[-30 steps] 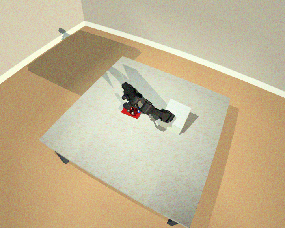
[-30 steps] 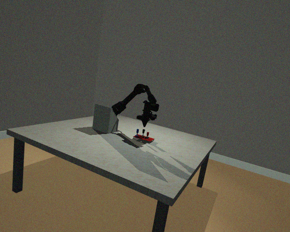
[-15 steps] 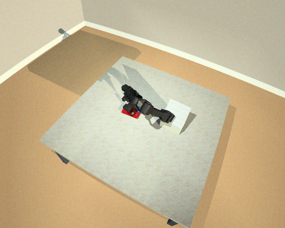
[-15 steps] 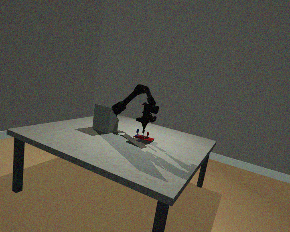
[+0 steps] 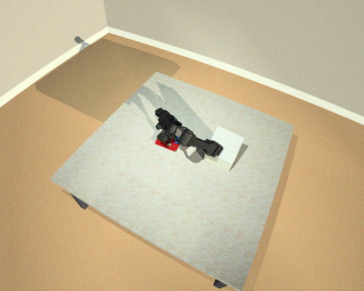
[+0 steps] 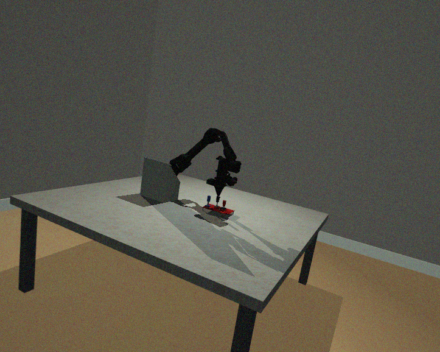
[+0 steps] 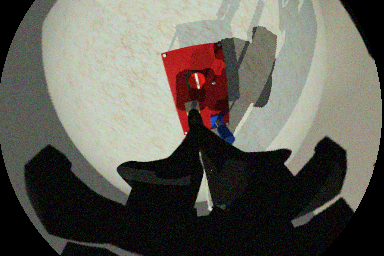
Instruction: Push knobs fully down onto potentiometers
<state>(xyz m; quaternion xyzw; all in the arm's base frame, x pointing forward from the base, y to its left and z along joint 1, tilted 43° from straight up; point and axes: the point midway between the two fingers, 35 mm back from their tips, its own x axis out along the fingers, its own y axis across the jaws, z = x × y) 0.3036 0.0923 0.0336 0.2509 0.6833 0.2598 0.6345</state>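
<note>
Starting at the left of the bench [image 6: 98, 227], there is a pale block [image 6: 157, 185] that the black arm [image 6: 197, 147] is mounted against. The arm rises from it, bends over at the elbow and drops its wrist straight down further right.

Next along is the red circuit board [image 6: 227, 210], lying flat on the bench near its middle, its long side running left to right from where I stand. A blue knob [image 6: 208, 198] stands at its left end, a dark knob in the middle and a red knob [image 6: 224, 203] at the right; which two are the raised ones I cannot tell from this far off.

The end effector [image 6: 218, 196] points down over the board with its two fingers pressed together into a single tip, holding nothing. From the side the tip sits just above the middle knob, between the blue one and the red one.

From the wrist camera the closed tip [image 7: 195, 120] lines up over a grey part [image 7: 192, 106] in the board's middle, with the blue knob [image 7: 220, 127] just to its right and the red knob [image 7: 196, 80] beyond it.

So what matters here is plain vertical: the knob lies directly under the tip, its shaft upright. I would judge the push should go straight down along the shaft, since a sideways shove could lever the potentiometer off the board.
</note>
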